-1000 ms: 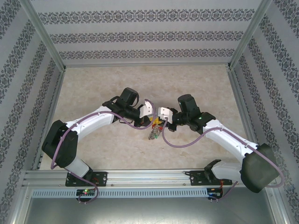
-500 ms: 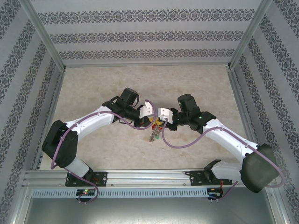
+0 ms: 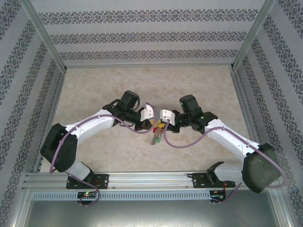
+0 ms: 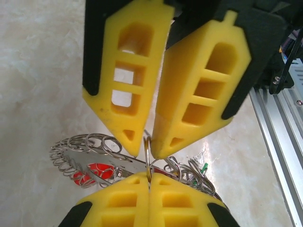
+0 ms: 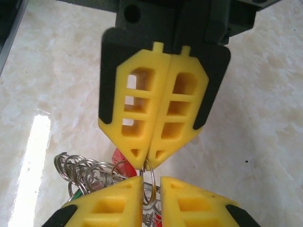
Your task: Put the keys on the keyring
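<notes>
While the L gripper (image 4: 148, 180) is clenched tight on one small link (image 4: 148, 160) of the fringe, the R gripper (image 5: 150, 181) faces it tip to tip w/ its jaws parted a crack, and the same link stands in that gap. Whether the R pads actually touch the wire can't be told; nothing looks gripped on that side.

The link sits edge-on btwn the two tip pairs, its long axis running straight from one claw to the other. Both arms are thus equally near, w/ no reach left to make.

The keyring (image 4: 111, 161) hangs off that link. In the left wrist view its grey hoop stretches toward the picture's left, a bit below the tips, w/ silvery loops curling round the rim. The keys (image 4: 93, 171) sit by the hoop: a red head under it, a green tag (image 4: 204, 166) off to the other side.

From above, the bunch lies midway across the table (image 3: 94, 90), just nearer the bases than where the claws meet. It dangles clear of the top.

Judgement: the next move prob. turns on the R claw working along the link's axis. A sideways tug could slip the thin wire out of the L pinch.
</notes>
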Robot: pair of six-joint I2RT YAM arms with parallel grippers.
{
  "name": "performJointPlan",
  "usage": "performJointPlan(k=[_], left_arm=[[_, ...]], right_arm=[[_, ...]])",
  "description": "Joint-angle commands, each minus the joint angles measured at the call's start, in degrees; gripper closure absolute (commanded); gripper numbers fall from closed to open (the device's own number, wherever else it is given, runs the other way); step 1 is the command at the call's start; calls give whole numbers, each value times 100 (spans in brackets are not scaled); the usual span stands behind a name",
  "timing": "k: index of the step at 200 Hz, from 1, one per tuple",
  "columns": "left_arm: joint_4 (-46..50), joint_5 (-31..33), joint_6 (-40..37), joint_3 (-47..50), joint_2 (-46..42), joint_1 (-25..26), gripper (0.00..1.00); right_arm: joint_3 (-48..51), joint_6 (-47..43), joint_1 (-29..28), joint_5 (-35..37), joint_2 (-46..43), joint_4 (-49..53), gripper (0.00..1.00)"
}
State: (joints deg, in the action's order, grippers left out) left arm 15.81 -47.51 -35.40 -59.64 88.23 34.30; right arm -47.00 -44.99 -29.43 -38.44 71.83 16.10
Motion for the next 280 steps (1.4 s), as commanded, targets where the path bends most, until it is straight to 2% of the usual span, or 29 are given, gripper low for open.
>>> performJointPlan(k=[1,23,91,103,132,145,162,175,187,196,206,219,240,263,280], left_arm=[[-514,-260,-55,47,-227,95,100],[-544,-273,-55,73,-251,95,100],[-574,-312,-90,75,-293,96,100],[-590,-306,-81,78,-294,96,100],[-633,-315,-48,82,-295,98,100],[-666,-312,-21,95,-297,89,100],[-684,-267,17,119,-282,98,100],[-666,-232,41,162,-297,91,92],[-754,-168,159,266,-354,86,79],[-849,-152,257,378,-431,64,78],[-981,-175,462,495,-537,-3,76],[-1336,-217,830,732,-717,-111,69],[-1853,-429,1720,976,-886,-346,63],[-1823,-447,2665,853,-738,-486,61],[-1654,-412,3391,598,-469,-511,55]], right_arm=[[120,129,114,-424,47,-191,82],[154,157,226,-645,33,-285,82],[41,43,236,-615,195,-93,85],[34,23,236,-632,207,-68,89],[1,34,227,-621,243,-39,90],[4,31,227,-592,235,-59,100],[32,74,244,-539,208,-133,100],[53,159,275,-554,191,-216,100],[89,234,297,-602,165,-332,100],[150,349,336,-664,135,-482,100],[232,459,384,-766,99,-660,100],[349,607,411,-788,40,-924,100],[579,921,455,-792,-78,-1433,100],[867,1330,477,-716,-195,-2076,100],[990,1495,482,-705,-222,-2296,100]])
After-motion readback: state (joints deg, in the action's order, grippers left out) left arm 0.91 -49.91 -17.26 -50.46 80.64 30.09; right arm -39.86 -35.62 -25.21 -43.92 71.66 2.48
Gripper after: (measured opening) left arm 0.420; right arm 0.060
